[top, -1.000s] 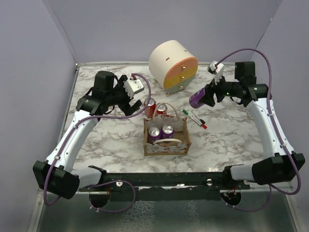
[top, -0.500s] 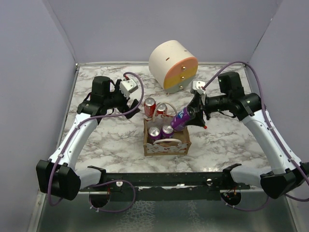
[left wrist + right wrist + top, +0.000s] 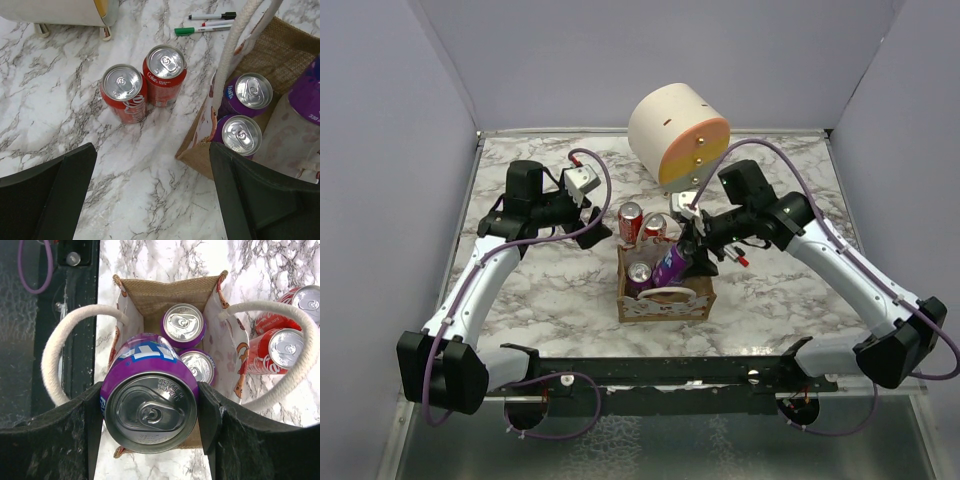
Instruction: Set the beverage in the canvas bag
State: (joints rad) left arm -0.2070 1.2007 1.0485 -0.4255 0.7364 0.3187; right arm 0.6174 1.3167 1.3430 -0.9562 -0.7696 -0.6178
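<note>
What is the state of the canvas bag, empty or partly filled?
Partly filled: two purple cans stand upright inside the canvas bag; the right gripper holds a third purple can at its opening.

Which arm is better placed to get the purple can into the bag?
Right. The right gripper is shut on the purple can, over the canvas bag's open mouth. The left gripper is open and empty, above the red cans beside the bag.

In the left wrist view, the purple can (image 3: 307, 95) at 3 o'clock is cut off by the picture's edge. The drawer box (image 3: 55, 12) at the upper left is cropped to its base. In the right wrist view, a second can (image 3: 201, 366) inside the canvas bag (image 3: 165, 295) is half covered by the purple can. A red can (image 3: 311, 297) at 2 o'clock is clipped by the edge.
</note>
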